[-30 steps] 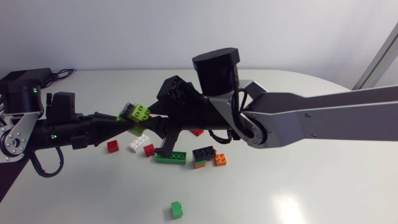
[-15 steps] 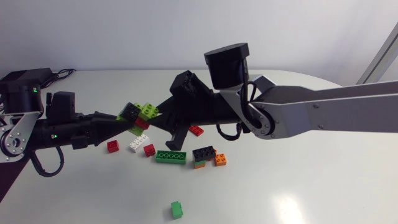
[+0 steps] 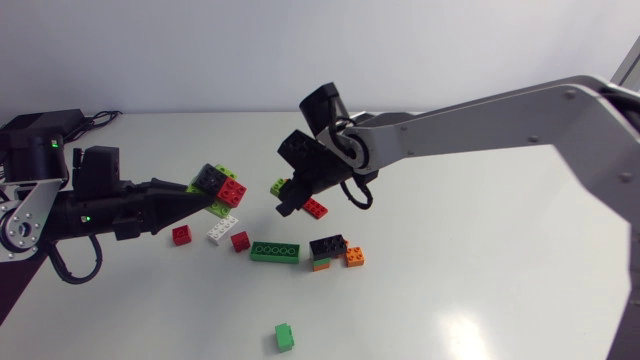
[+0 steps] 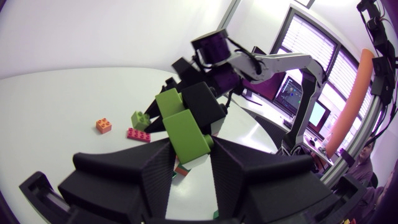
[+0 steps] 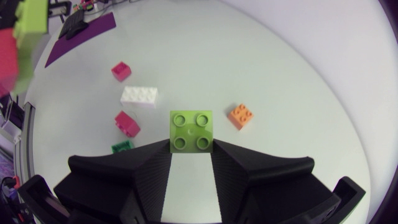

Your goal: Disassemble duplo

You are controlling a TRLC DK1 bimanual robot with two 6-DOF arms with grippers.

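Bricks lie loose low in frame: 1 small green brick (image 3: 284, 336) nearest, then 1 long green brick (image 3: 274, 252), 1 black-on-orange stack (image 3: 325, 249), 1 orange brick (image 3: 355, 256), 1 white brick (image 3: 221, 231), 3 red bricks (image 3: 181, 235). Left gripper (image 3: 208, 196), level from mid-left, clamps the part-hidden duplo cluster (image 3: 220, 186). Right gripper (image 3: 287, 196), angled down at centre, pinches 1 lime brick (image 3: 281, 186), clear of it.

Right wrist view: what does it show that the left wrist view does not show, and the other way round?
Only the right wrist view: the white brick. Only the left wrist view: the left claw shut on the stack, the black brick of that stack, and the right arm. Both: the orange brick, and the right claw shut on a single lime brick.
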